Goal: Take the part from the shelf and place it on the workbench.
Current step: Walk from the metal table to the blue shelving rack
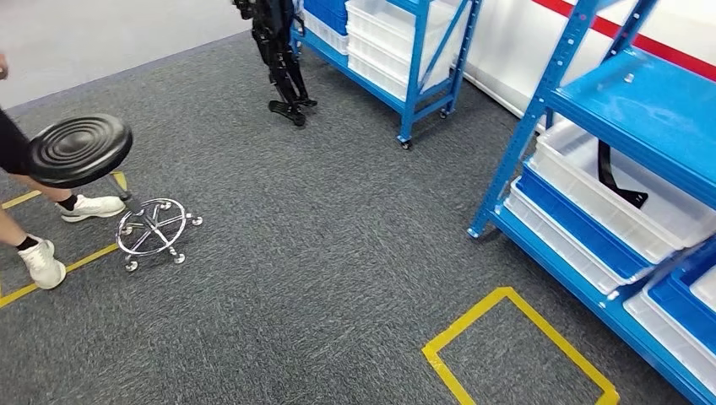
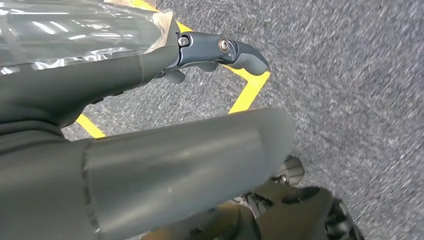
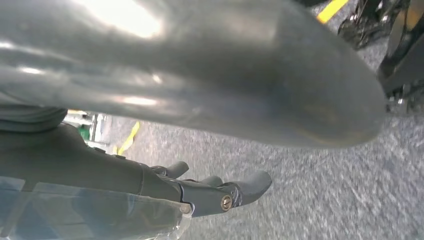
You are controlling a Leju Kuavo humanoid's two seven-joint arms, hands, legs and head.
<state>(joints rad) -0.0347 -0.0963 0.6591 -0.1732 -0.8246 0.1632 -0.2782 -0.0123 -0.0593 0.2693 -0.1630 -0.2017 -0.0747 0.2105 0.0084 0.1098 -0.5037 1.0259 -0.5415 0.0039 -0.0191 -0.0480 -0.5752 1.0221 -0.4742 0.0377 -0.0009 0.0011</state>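
Looking down across the grey carpet (image 1: 338,253), we see it take up most of the head view, with a blue shelf (image 1: 625,110) along the right edge and a second blue shelf (image 1: 422,59) at the upper middle, both loaded with white bins.

The largest thing on the near shelf is a white bin (image 1: 591,190) at the right of the frame, sitting under the blue top board. Inside it lies the part (image 1: 612,173), a dark, bent, bracket-like piece resting against the bin's floor and back wall; its finer shape is too small to tell.

At the lower middle of the frame a square of yellow tape (image 1: 515,346) is stuck to the carpet, just beside the near shelf's foot.

At the left, a black round stool (image 1: 80,150) stands on a chrome wheeled base, and a person's legs in white shoes (image 1: 42,261) stand next to it at the left edge. At the top of the frame a dark legged robot stands beside the far shelf.

In the left wrist view our left hand (image 2: 210,55) hangs over the carpet and yellow tape, holding nothing, thumb and fingers apart. In the right wrist view our right hand (image 3: 215,192) likewise holds nothing, its fingers stretched out away from the thumb.
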